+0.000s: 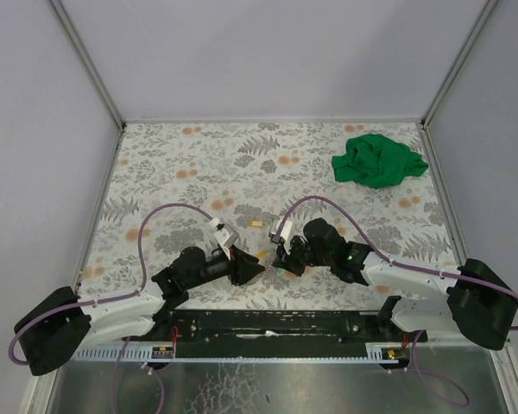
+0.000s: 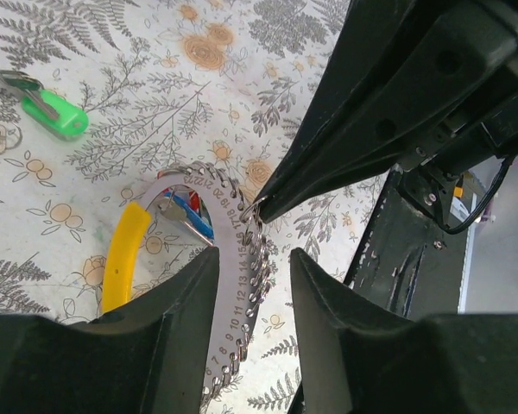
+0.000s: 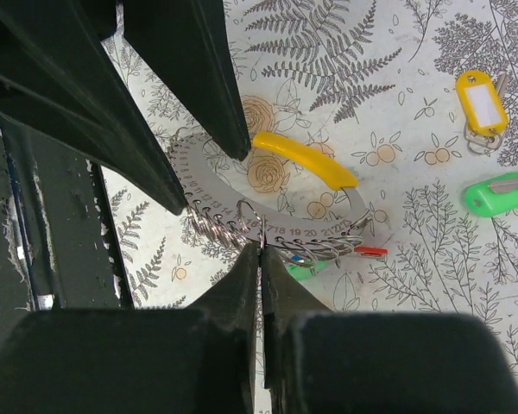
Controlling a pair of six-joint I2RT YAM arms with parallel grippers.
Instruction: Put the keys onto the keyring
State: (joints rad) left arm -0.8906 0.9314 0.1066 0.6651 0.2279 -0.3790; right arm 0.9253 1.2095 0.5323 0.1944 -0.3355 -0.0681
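Overhead, the left gripper and the right gripper are seen tip to tip at the near middle of the table. The keyring lies between them. A yellow-tagged key is found just beyond, about equally near to both arms. A green cloth is bunched at the far right corner, well apart. The fern-printed surface is enclosed by pale walls.

From the left wrist, the keyring's grey numbered band is seen running lengthwise between the left fingers, which are held apart on either side of it, with a gap on one side. It is not yet pressed. A green-tagged key lies flat up and to the left, its long axis slanted across the view.

From the right wrist, the right fingers are closed together, apparently pinched on a small wire loop at the band's outer edge. Both keys lie off to the right, clear of the ring. A reach for either key is judged easier for the left arm, its fingers being unclamped.
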